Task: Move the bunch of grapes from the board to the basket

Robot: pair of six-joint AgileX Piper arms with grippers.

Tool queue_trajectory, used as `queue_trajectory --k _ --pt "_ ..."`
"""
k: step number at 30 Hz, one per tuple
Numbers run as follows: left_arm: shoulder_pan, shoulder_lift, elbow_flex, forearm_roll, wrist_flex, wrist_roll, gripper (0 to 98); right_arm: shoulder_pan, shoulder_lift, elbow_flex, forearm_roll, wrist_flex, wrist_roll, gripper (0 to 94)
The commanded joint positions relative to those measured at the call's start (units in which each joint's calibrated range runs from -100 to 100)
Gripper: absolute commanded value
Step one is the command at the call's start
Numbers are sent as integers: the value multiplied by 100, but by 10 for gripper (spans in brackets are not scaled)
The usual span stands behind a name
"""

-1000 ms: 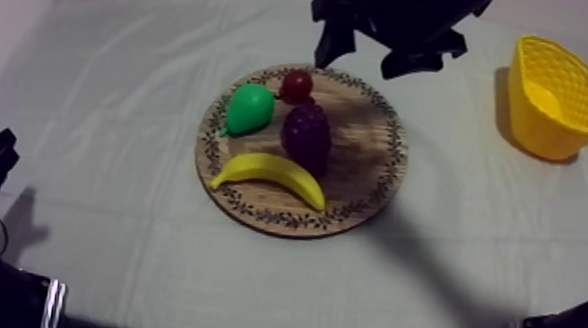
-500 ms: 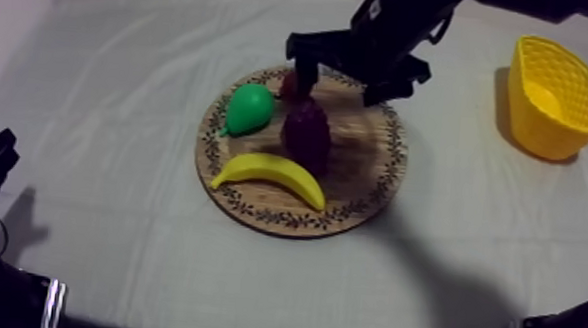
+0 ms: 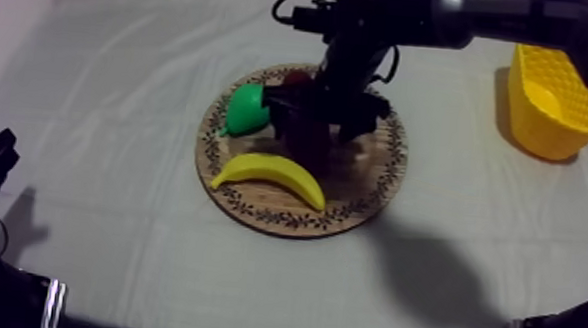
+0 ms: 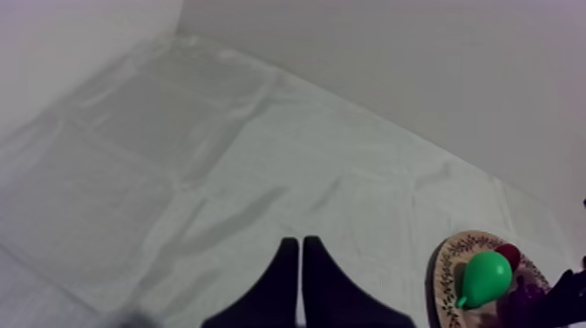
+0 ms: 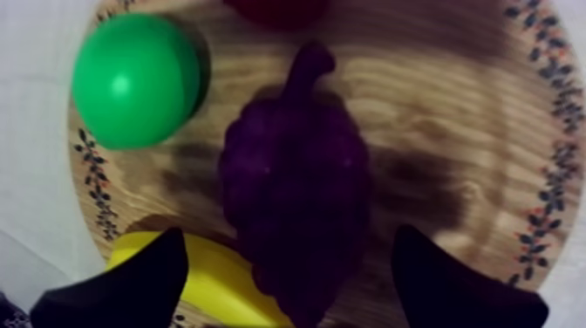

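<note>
The right gripper (image 5: 289, 246) is wide open, its two black fingers (image 5: 131, 279) standing apart on either side of the bunch of grapes (image 5: 292, 183) and clamped on nothing. One finger hangs over the banana (image 5: 222, 283), the other over bare wood of the board (image 5: 436, 131). Neither finger touches the grapes. The left gripper (image 4: 301, 257) has its fingers pressed together in a narrow wedge over bare cloth (image 4: 174, 174), near the left edge of the table.

There is one of each: one board, one basket (image 3: 561, 132), one bunch of grapes, one banana, one pear (image 5: 131, 78), and one small red fruit (image 5: 279, 9).

From above, the right arm covers much of the grapes, which lie mid-board between the pear to the left and the banana on the near side. That view also takes in the basket at the far right, well apart from the board. The right wrist view gives the gap between fingers and grapes.
</note>
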Motion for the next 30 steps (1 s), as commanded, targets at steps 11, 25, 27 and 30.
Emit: queue_trajectory --k 11,25,27,30 --pt "-2 5 0 0 -1 1 1 28 553 -354 207 -159 -165 781" --pt "-2 5 0 0 -1 1 1 -67 27 121 477 -428 -336 350" --pt "-2 5 0 0 -1 1 1 -56 -245 259 482 -345 -316 342" --pt "-2 5 0 0 -1 1 1 0 -815 540 475 -211 -240 345"
